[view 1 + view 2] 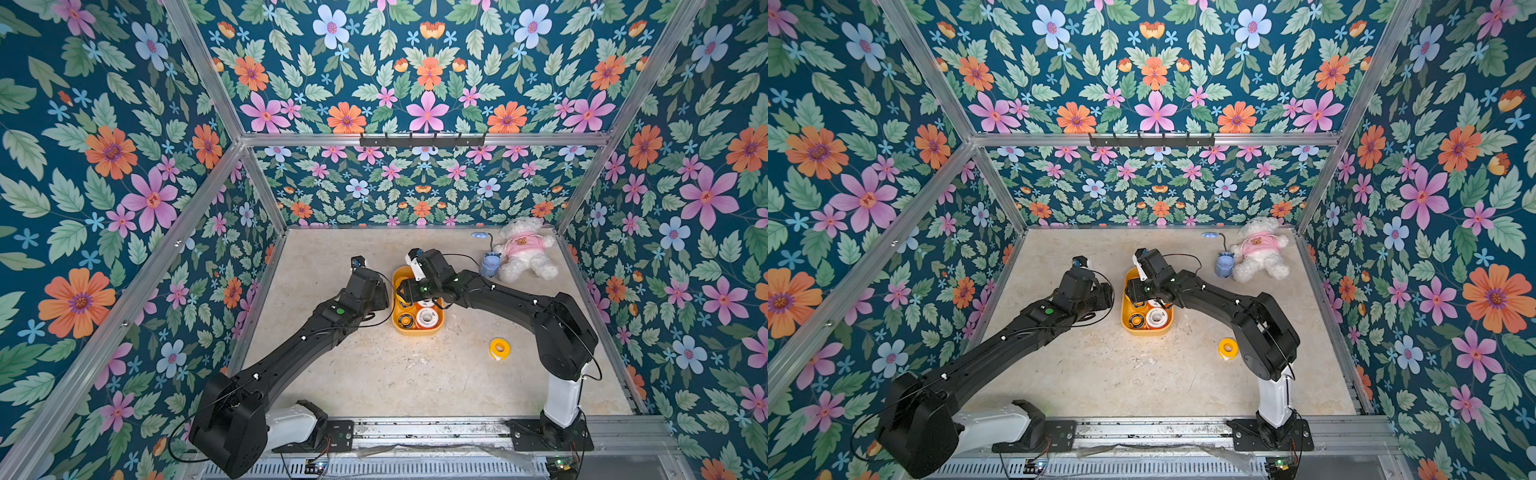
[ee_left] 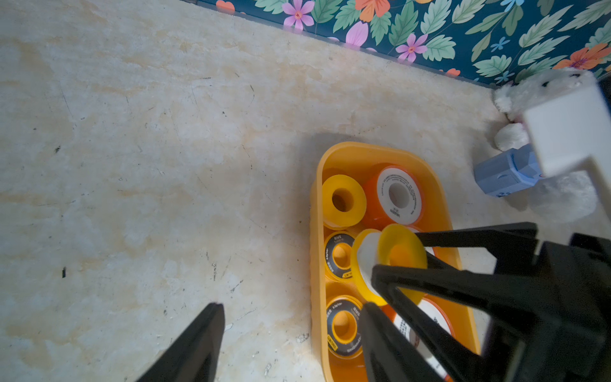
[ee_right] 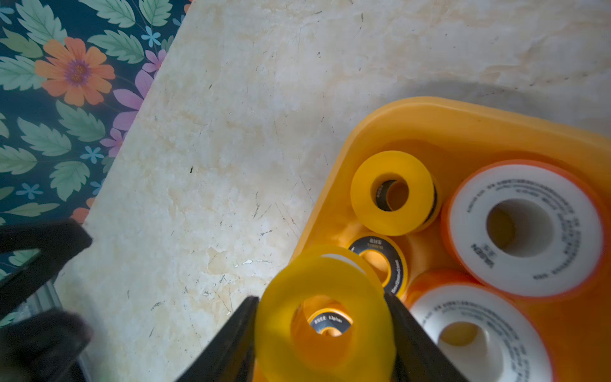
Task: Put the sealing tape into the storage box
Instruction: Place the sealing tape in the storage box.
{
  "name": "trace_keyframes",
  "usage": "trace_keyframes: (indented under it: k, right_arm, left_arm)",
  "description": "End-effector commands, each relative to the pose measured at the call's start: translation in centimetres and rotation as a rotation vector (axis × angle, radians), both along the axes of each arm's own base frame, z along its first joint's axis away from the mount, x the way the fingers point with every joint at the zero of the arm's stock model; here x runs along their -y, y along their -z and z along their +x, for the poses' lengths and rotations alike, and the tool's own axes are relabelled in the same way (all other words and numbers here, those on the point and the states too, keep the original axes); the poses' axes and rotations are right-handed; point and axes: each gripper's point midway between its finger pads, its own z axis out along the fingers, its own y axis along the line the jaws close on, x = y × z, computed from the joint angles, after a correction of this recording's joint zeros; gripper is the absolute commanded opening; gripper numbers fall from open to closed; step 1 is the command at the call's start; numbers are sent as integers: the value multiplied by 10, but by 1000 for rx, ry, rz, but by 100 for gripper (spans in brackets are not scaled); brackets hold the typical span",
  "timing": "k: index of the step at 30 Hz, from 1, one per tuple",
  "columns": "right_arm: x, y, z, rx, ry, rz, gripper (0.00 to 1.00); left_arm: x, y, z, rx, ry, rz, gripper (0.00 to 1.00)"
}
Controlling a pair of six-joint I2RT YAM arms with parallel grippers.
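Beige stone-look tabletop (image 1: 374,374), enclosed by floral-print walls. My right gripper (image 3: 320,297) is clamped on a plain yellow roll (image 3: 325,350) of sealing tape, one finger against each side of its rim. I hold this roll in the air above the storage box (image 3: 429,112), and part of a black-and-yellow ring shows below through its hollow core. Lying flat in the box are a second yellow roll (image 3: 393,195), another black-and-yellow ring (image 3: 380,261) and three white-faced rolls with orange rims (image 3: 525,228) (image 3: 463,337). My left gripper (image 2: 291,304) stands open and empty at the box's long wall on my left side; whether it touches the wall cannot be told. In both top views a loose yellow roll (image 1: 499,348) (image 1: 1227,348) lies on the tabletop, well apart from the box and near my right arm. A blue gadget (image 1: 489,265) and a white plush bear (image 1: 524,249) sit just beside each other at the far right corner.
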Motion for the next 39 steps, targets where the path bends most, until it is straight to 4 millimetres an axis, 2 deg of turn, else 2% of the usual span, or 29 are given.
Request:
trace_keyframes:
  k: [1,8,18,39]
  right_arm:
    - [3,10,3,9,14,-72,61]
    - [6,25,5,6,30,-137,62]
    - [4,34,5,1,25,-176,62]
    - [3,42,10,2,33,-221,65]
  left_arm:
    - [-4,-1,0,7,-14,8,71]
    - [-5,0,0,5,-16,11,71]
    - [-5,0,-1,5,-17,12,71]
    - [-5,0,-1,6,-17,15,71]
